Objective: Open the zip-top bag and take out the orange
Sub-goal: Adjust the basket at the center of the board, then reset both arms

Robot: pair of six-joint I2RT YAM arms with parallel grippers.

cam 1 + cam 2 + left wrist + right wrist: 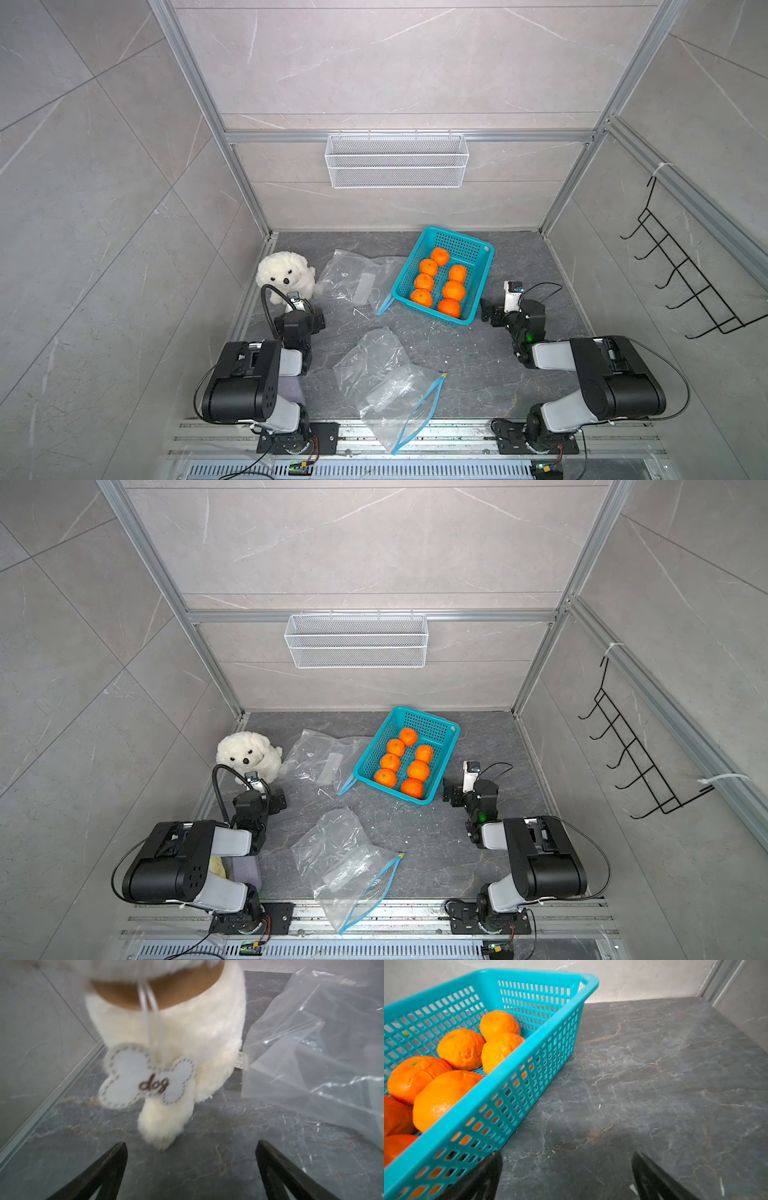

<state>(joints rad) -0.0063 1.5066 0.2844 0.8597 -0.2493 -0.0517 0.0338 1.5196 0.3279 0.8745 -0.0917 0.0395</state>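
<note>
Left gripper [191, 1142]: jaws wide, nothing between them; it hangs low over the table [478, 365], facing the plush dog [284, 276].
Right gripper [566, 1153]: jaws wide, empty, just beside the near corner of the teal basket [461, 237].
Oranges [453, 290]: seven, all in the basket. You see none in a bag and none in a gripper.
Zip-top bags: two, both clear and flat-looking. The rear bag [357, 274] lies between the dog and the basket. The crumpled bag [370, 353] is centre front. It hangs over the table's near edge.
Slider [444, 375]: yellow, at the far end of the front bag's blue zip track.
Step, my guess: take-out looks finished, arms moving.
Do it well: check each bag for fruit from the top views first, since the clear film hides little.
If you work a bag: pin the film with the left gripper and drag the slider along the track with the right.
Risk: the film is thin and slippery and will bunch, so grip close to the track.
Watch: keep the right fingers off the basket wall when you lift away.
</note>
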